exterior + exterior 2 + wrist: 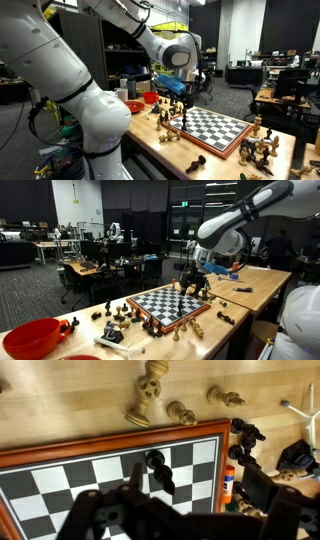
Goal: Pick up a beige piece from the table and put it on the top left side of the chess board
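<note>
**Gripper low over the board's edge, beige piece not yet taken**

The gripper [178,102] hangs low over a corner of the chess board [218,128]. In the wrist view, 3 beige pieces [148,398] lie on the counter [70,400] just beyond the board's reddish rim, apart from one another. None appears to sit between the jaws, so I judge the pick not yet made.

**What could go wrong**
- A black piece [157,470] sits on the board directly ahead of the gripper, and a move toward the rim could knock it over.
- The beige pieces look toppled and rounded, so a closing grasp may roll one away or pinch it off-centre and drop it.
- Dark pieces [243,438] crowd the counter beside the rim, and a wide approach could brush them.

**Hard to make out**
- I cannot tell whether the jaws stand wide or narrow. The wrist view shows only a dark, blurred mechanism cut off at the bottom edge, and in both exterior views the gripper is too small to read.
- Which corner counts as top left is not evident from these views.
</note>
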`<act>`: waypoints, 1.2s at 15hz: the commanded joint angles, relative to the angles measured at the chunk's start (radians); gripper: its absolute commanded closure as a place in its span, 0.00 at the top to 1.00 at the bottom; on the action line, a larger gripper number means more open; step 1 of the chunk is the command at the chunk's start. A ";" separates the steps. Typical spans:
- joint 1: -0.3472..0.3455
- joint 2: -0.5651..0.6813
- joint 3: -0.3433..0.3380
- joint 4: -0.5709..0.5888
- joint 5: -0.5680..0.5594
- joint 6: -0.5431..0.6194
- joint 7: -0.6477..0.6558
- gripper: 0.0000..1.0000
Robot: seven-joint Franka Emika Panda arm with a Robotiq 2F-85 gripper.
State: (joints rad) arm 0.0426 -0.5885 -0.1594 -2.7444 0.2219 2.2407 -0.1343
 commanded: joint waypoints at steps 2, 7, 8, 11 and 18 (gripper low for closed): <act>-0.014 0.001 0.013 0.002 0.009 -0.005 -0.007 1.00; -0.024 0.006 0.046 -0.012 -0.015 0.009 0.026 1.00; -0.026 0.008 0.059 -0.018 -0.023 0.014 0.036 1.00; -0.035 0.015 0.103 -0.033 -0.051 0.027 0.076 1.00; -0.055 0.081 0.200 -0.030 -0.167 0.067 0.224 1.00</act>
State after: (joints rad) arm 0.0061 -0.5339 -0.0005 -2.7757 0.0995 2.2887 0.0285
